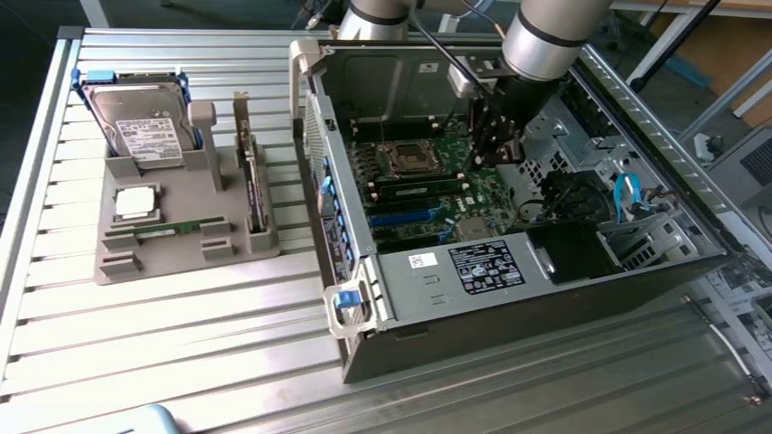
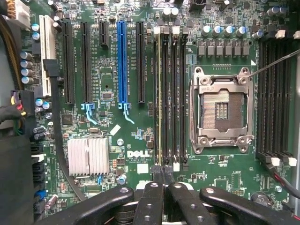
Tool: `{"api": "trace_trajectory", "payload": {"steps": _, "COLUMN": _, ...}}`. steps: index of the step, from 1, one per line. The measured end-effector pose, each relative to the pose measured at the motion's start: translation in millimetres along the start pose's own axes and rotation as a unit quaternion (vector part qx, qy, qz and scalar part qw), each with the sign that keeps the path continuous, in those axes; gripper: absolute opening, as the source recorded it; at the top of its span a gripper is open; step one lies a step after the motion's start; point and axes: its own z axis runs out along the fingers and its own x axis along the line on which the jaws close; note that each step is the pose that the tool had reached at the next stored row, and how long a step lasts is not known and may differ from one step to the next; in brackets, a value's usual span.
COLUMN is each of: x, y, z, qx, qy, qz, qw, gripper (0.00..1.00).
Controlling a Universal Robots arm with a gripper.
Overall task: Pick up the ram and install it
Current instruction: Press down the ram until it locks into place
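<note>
Because the ram is a thin, narrow circuit-board stick, I judge it light and stiff along its length, but easily harmed by twisting or by pressure on its chips and contact edge. It is best held by its two flat faces near the middle of the upper edge, or pressed evenly along that edge. One such stick appears to stand on edge in the outermost of the memory slots, with its near end just ahead of the jaws. How fully it is seated I cannot tell.

The gripper has its jaws pressed fully together with nothing visible between them, poised just above that end of the slot.

Beside the slots lies the open CPU socket, all on the green motherboard inside the computer case.

Well apart from the jaws, outside the case, a grey holder carries a second green stick standing on its long edge, with a hard drive beside it. That stick may also be memory, though I cannot be sure.
</note>
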Motion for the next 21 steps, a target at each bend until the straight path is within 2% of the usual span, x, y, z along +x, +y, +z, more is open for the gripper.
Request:
{"api": "trace_trajectory", "payload": {"steps": 16, "x": 0.5, "y": 0.1, "z": 15.8, "qx": 0.0000, "qy": 0.0000, "qz": 0.001, "qw": 1.0000, "gripper": 0.11}}
{"api": "trace_trajectory", "payload": {"steps": 21, "x": 0.5, "y": 0.1, "z": 16.4, "qx": 0.0000, "qy": 0.0000, "qz": 0.001, "qw": 1.0000, "gripper": 0.11}}
